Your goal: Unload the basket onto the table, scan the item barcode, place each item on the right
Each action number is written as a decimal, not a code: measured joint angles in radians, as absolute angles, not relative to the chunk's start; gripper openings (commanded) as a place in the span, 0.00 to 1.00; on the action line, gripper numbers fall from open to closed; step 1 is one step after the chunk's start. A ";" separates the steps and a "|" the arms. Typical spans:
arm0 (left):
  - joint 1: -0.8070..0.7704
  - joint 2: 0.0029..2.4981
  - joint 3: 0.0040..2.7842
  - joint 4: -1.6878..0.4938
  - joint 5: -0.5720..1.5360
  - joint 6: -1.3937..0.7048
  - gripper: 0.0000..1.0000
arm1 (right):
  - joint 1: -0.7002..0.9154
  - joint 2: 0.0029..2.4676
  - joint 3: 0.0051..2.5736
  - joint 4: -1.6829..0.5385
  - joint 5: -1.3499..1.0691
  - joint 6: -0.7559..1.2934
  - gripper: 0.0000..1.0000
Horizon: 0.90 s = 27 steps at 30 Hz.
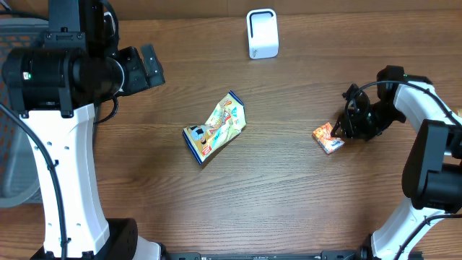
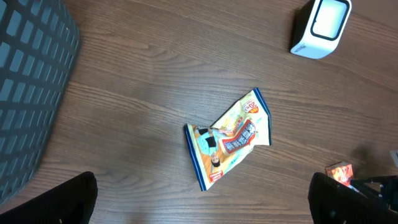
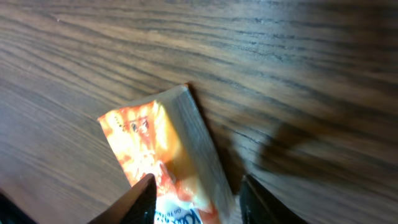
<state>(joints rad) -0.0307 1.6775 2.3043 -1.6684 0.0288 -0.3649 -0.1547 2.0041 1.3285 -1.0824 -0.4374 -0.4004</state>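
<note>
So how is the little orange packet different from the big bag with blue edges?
The small orange packet is much smaller than the yellow-green plastic snack bag with blue edges. The packet sits between the right gripper's fingers; the bag lies alone, untouched. The packet is orange; the bag many-coloured. Both lie on the wooden table.

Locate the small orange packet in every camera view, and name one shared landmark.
Overhead: orange packet, right of centre.
Left wrist: bottom right edge.
Right wrist: lower centre, filling the foreground.
Landmark: the snack bag, left of it in overhead and left wrist only.
</note>
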 measured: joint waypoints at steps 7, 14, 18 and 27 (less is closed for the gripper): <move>-0.031 1.678 2.304 -1.668 0.029 -0.365 1.00 | -0.155 2.004 1.282 -1.003 -0.474 -0.413 0.51; -0.031 1.678 2.304 -1.668 0.029 -0.365 1.00 | -0.155 2.004 1.259 -0.980 -0.509 -0.416 0.18; -0.031 1.678 2.304 -1.668 0.029 -0.365 1.00 | -0.155 2.004 1.253 -0.985 -0.521 -0.374 0.04; -0.031 1.678 2.304 -1.668 0.029 -0.365 1.00 | -0.155 2.004 1.253 -0.976 -0.649 -0.266 0.04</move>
